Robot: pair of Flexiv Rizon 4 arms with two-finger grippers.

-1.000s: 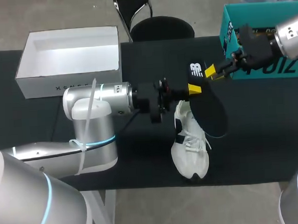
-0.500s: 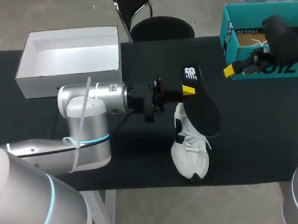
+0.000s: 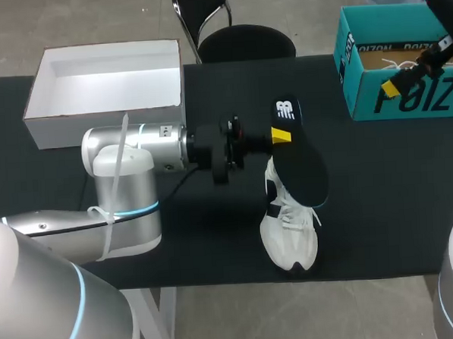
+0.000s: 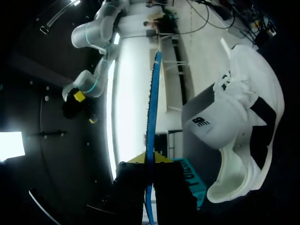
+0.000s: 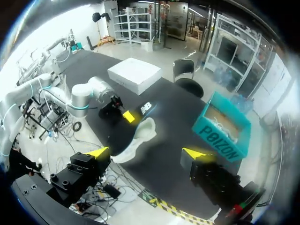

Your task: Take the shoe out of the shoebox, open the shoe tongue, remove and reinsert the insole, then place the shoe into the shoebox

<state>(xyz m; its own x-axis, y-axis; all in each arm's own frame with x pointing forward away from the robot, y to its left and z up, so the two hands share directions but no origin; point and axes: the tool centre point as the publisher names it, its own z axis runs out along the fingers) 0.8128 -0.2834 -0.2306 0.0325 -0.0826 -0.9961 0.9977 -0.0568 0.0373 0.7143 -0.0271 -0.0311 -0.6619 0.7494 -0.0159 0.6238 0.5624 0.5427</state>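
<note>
— Black cloth covered the worktop (image 3: 380, 192). What was on it?

— A white shoe (image 3: 289, 227) lay near the middle, out of the teal shoebox (image 3: 401, 92) at the far right. A white box (image 3: 104, 85) sat open at the far left.

— How far along was the task?

— Past halfway, as I judged it. The shoe was out of the shoebox, and the black insole (image 3: 298, 162) was out of the shoe, held just above its heel end. Putting the insole back in and returning the shoe to the shoebox were left to do.

— Who held the insole?

— My left tool (image 4: 149, 158) was clamped on its side edge, one finger on each face. My right tool (image 5: 146, 153) was up by the shoebox, fingers spread wide with nothing between them.

— Which way did things point?

— The shoe's long axis ran far to near, with the toe toward my side of the worktop and the laces facing up. The insole lay almost parallel to it, slightly slanted, its marked end pointing away from me.
</note>
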